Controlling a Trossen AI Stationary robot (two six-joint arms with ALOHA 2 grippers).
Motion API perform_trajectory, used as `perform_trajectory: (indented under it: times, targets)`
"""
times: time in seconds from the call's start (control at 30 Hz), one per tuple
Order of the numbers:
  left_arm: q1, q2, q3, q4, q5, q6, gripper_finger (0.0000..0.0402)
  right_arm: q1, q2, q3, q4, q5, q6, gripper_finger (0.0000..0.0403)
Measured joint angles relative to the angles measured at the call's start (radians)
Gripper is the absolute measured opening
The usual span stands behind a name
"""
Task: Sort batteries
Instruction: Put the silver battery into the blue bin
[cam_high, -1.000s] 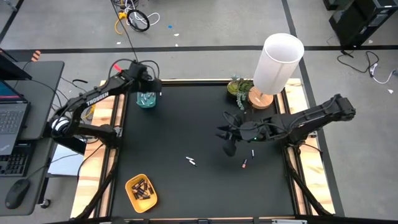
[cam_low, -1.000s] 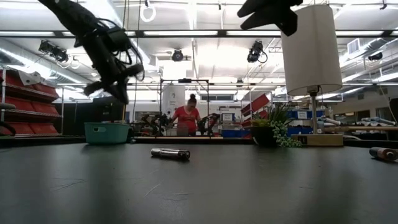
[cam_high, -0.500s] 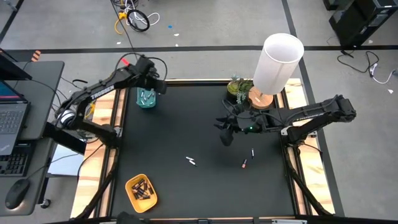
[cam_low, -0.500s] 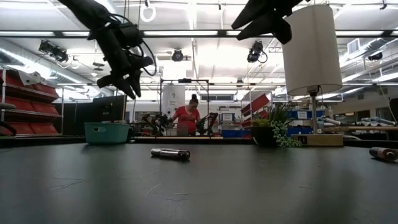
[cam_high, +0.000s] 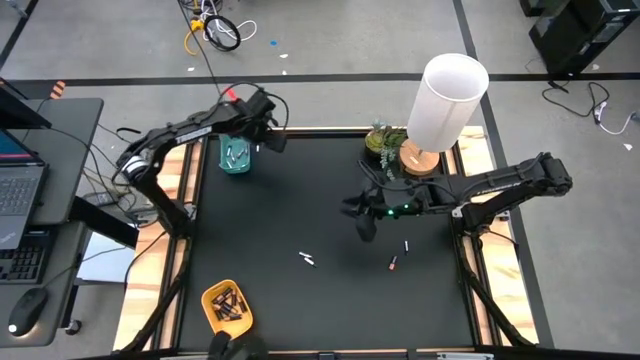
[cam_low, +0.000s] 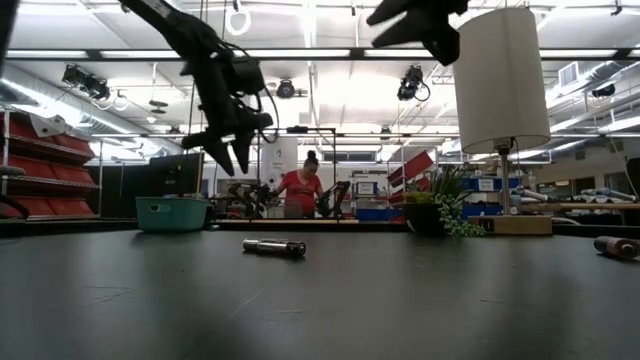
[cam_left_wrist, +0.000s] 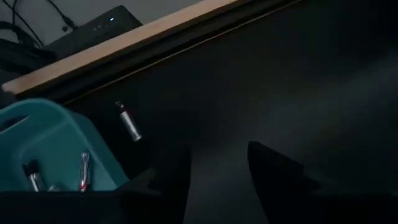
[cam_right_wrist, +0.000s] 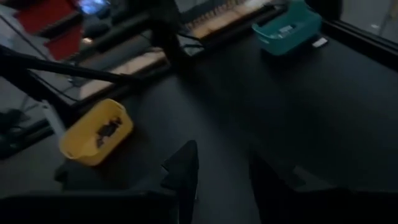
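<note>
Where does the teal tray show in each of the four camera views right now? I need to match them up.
High view: teal tray at the table's far left corner, beside the left gripper.
Low view: teal tray at the far table edge, left of centre.
Left wrist view: teal tray at lower left, batteries inside.
Right wrist view: teal tray at upper right.
Shared landmark: the yellow tray, also in the right wrist view.

- From above we see even, bright light on the black table (cam_high: 300, 200).
- At table height the ceiling strip lights (cam_low: 330, 55) glare, leaving the arms as silhouettes.
- Both wrist views look dim and soft.
</note>
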Motion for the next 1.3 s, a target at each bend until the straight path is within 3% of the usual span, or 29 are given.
perform_trajectory:
  times: [0.3,0.67,0.9,1.1,1.3]
  targets:
    - [0.018,0.214,0.15,-0.115,-0.039,0.038,0.0174,0.062,0.0,0.0,0.026,0.0,0.028,0.0128]
    - [0.084,0.302,0.174,-0.12,-0.037,-0.01,0.0174,0.087,-0.001,0.001,-0.003,0.008,0.027,0.0128]
    - [0.091,0.338,0.173,-0.116,-0.038,-0.031,0.0174,0.032,-0.054,0.001,-0.068,0.112,0.024,0.0128]
    - [0.093,0.338,0.173,-0.11,-0.105,-0.038,0.0174,-0.072,-0.146,0.002,-0.078,0.215,0.003,0.0128]
    - [0.107,0.338,0.172,-0.093,-0.123,-0.074,0.0174,-0.119,-0.208,0.002,-0.08,0.219,-0.071,0.0128]
